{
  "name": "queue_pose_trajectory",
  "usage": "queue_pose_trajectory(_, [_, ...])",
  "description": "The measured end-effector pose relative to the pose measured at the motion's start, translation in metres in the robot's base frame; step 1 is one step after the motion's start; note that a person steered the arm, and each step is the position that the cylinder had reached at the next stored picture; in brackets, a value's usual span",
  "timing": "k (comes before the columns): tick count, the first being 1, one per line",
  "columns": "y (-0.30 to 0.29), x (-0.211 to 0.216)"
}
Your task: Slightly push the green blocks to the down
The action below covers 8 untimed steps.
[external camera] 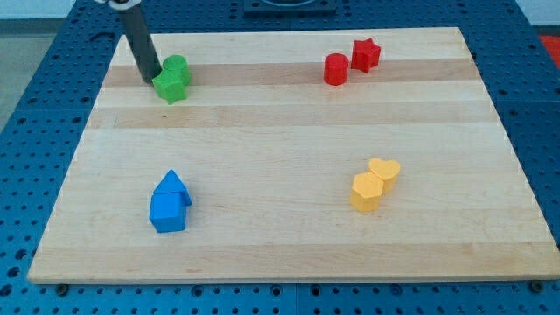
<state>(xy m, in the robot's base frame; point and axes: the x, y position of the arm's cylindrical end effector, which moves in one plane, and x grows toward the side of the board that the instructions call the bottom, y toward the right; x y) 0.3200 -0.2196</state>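
Observation:
Two green blocks sit touching at the view's top left of the wooden board [280, 131]: a green cylinder [177, 66] and, just below it, a green star [170, 86]. My tip [151, 78] is the end of a dark rod that comes down from the view's top left. It stands right at the left side of the green blocks, touching or nearly touching the star.
A red cylinder [336, 69] and a red star [366, 55] sit together at the top right. Two blue blocks [170, 202] sit together at the bottom left. Two yellow blocks [374, 184] sit together at the lower right. A blue perforated table [35, 131] surrounds the board.

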Motion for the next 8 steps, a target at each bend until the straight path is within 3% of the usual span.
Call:
queue_pose_trajectory(1, [-0.002, 0.004])
queue_pose_trajectory(3, [-0.005, -0.068])
queue_pose_trajectory(5, [-0.005, -0.07])
queue_pose_trajectory(7, [0.051, -0.104])
queue_pose_trajectory(8, [0.058, -0.054])
